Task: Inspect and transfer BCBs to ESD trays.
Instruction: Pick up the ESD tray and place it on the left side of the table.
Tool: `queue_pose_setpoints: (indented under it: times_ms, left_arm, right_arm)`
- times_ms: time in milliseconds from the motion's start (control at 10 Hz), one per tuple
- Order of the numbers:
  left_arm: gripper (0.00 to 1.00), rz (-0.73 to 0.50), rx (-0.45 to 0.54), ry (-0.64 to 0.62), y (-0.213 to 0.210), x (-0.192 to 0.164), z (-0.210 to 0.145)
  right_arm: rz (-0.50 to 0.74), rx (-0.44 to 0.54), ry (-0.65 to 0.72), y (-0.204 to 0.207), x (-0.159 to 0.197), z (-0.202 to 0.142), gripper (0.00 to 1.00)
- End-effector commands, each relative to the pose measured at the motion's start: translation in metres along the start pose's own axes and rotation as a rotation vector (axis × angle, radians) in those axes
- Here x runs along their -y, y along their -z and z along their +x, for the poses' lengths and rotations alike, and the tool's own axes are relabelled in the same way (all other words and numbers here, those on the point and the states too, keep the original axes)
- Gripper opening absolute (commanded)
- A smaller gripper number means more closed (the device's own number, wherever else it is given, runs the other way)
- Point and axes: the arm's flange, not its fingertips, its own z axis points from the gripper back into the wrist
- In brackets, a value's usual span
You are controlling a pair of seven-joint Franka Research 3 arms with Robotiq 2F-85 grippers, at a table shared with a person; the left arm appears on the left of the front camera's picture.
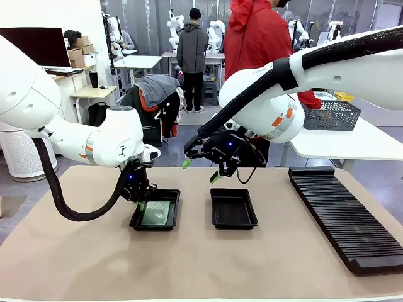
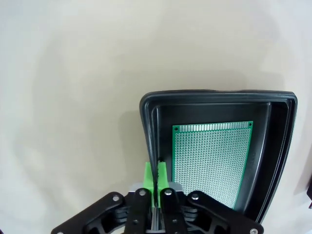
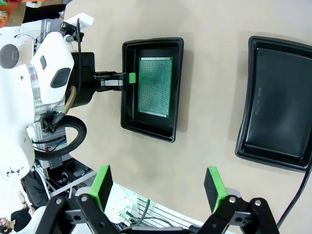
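A pale-green BCB point(image 1: 156, 212) lies flat in the left ESD tray point(image 1: 155, 226). My left gripper point(image 1: 141, 202) is shut, its green pads closed on either side of that tray's left rim, beside the board and holding the tray. In the left wrist view the gripper point(image 2: 156, 175) sits at the tray rim point(image 2: 214, 95), and the board point(image 2: 212, 161) lies to its right. The second ESD tray point(image 1: 234, 225) has nothing in it. My right gripper point(image 1: 201, 170) hangs open above and behind it. The right wrist view looks past the open gripper point(image 3: 159, 180) down on the board point(image 3: 155, 87) and the bare tray point(image 3: 278, 107).
A long black slotted rack point(image 1: 343, 214) lies along the right side of the mat. A grey wire basket point(image 1: 330, 116) stands on the white table at the back right. A person in a red jacket point(image 1: 258, 38) stands at the far side.
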Motion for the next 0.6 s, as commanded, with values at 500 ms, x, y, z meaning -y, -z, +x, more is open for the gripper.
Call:
queue_pose_setpoints:
  times_ms: [500]
  left_arm:
    - [0.03,-0.212,0.010,0.068,0.005,-0.038,0.006]
  right_arm:
    - [-0.020,0.004,0.014,0.001,-0.002,0.001,1.00]
